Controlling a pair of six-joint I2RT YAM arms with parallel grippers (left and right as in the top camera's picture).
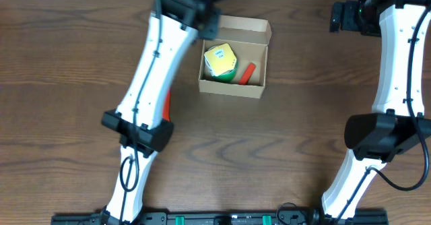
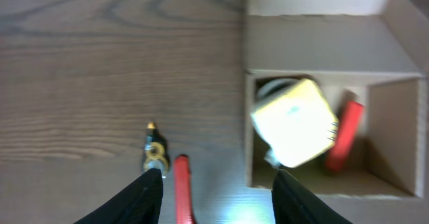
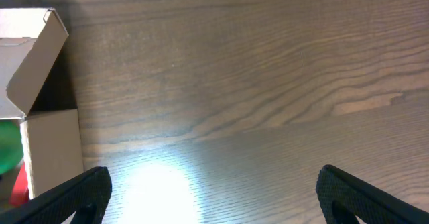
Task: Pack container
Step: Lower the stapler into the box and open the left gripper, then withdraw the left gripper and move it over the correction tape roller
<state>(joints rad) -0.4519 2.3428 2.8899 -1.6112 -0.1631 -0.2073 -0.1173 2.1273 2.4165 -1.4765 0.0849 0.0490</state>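
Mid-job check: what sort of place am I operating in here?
Probably a lab-style robot workbench: a wood-grain table, the left arm and right arm based at its near edge, and a cardboard box holding small items.

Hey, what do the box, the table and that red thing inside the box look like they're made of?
Box: plain brown cardboard, matte, with folded flaps and pale cut edges. Table: wood or wood-look laminate, dark grain lines, slight sheen where light glares on it. Red thing: probably plastic, smooth and evenly coloured, but too blurred to be sure.
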